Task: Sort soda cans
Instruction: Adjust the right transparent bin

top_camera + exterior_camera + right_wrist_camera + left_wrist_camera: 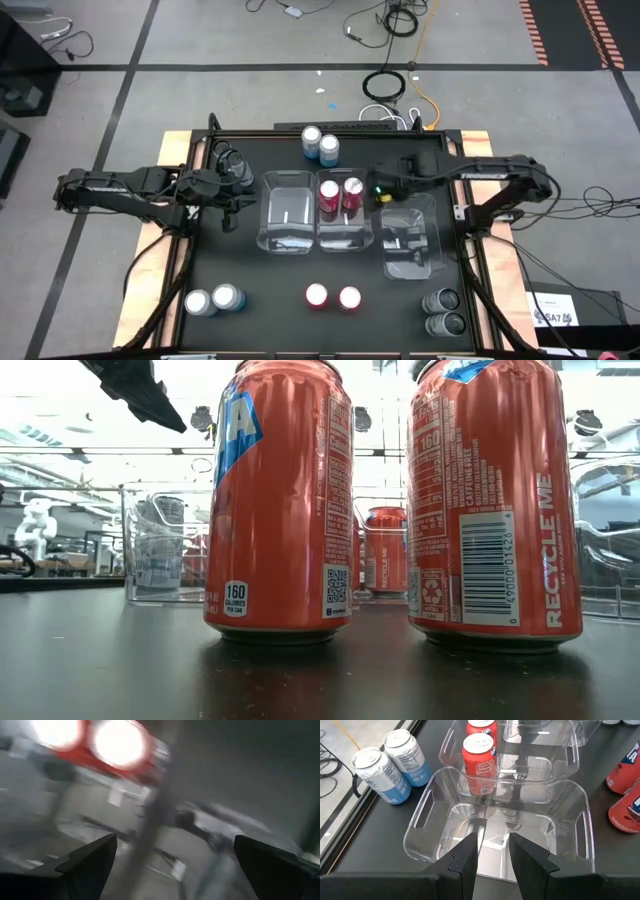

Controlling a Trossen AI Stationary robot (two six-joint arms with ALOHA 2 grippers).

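High view, listed largest to smallest.

Black rectangular table top (250,280), framed in pale wood.

Two dark jointed arms: left arm (120,190) along the left edge, right arm (500,175) reaching in from the right.

Three clear rectangular plastic bins in a row mid-table: left bin (287,212), middle bin (342,232), right bin (412,240) set slightly nearer the front edge.

Left gripper (228,208) just beside the left bin's outer wall, fingers (465,862) slightly apart, nothing between them.

Right gripper (392,187) over the gap between middle and right bins, fingers (87,862) spread wide apart, nothing visibly held.

Soda cans, small cylinders with silvery tops:
- two red cans (340,196) upright inside the middle bin, touching;
- two red cans (333,297) at the front centre, side by side, large in the low view (280,500);
- two light blue cans (320,143) at the back, behind the bins;
- two light blue cans (212,300) at the front left;
- two dark grey cans (443,312) at the front right, one behind the other.
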